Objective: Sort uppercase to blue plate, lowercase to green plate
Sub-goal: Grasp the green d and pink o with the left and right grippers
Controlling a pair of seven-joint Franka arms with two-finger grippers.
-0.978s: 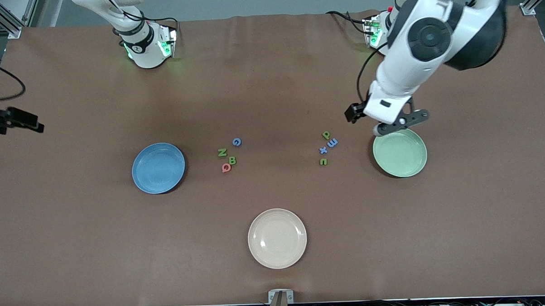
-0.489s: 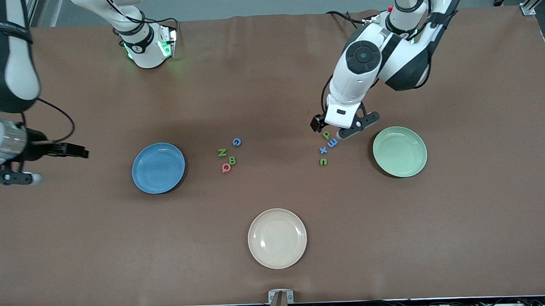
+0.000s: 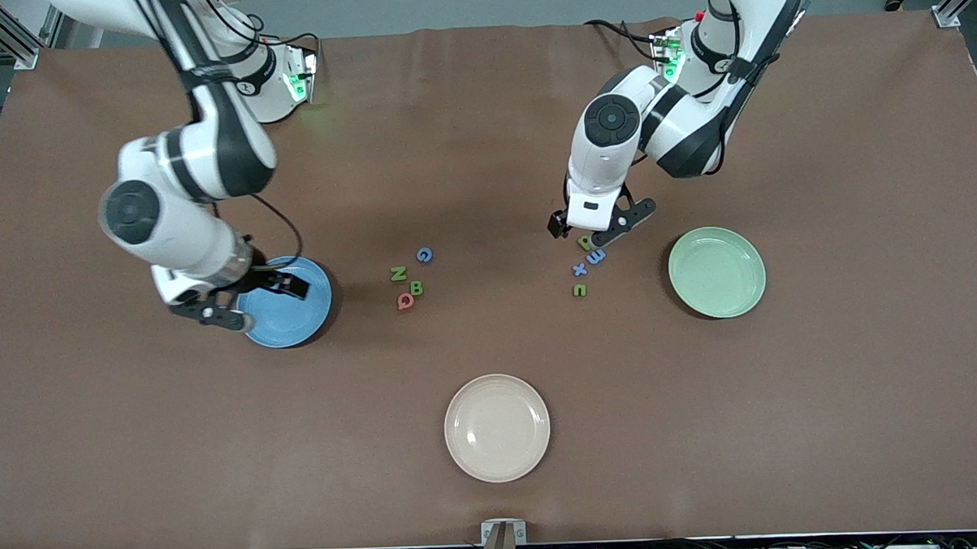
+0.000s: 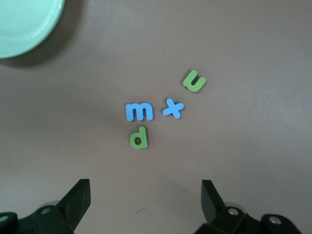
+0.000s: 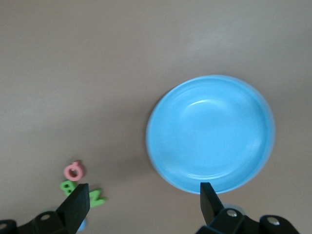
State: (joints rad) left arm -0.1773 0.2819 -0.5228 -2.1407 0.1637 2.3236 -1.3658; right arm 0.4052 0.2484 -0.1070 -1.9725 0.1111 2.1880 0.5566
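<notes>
A: We count three plates: a blue plate [image 3: 295, 318], a green plate [image 3: 717, 271] and a beige plate [image 3: 497, 427] nearest the front camera.

B: We count eight letters. Four uppercase [image 3: 407, 278] lie beside the blue plate; four lowercase [image 3: 586, 265] lie near the green one.

A: Our left gripper [image 3: 594, 232] hangs spread over the p [image 4: 139, 137], holding nothing.

B: Our right gripper [image 3: 250, 303] is spread above the blue plate's rim, empty too.
</notes>
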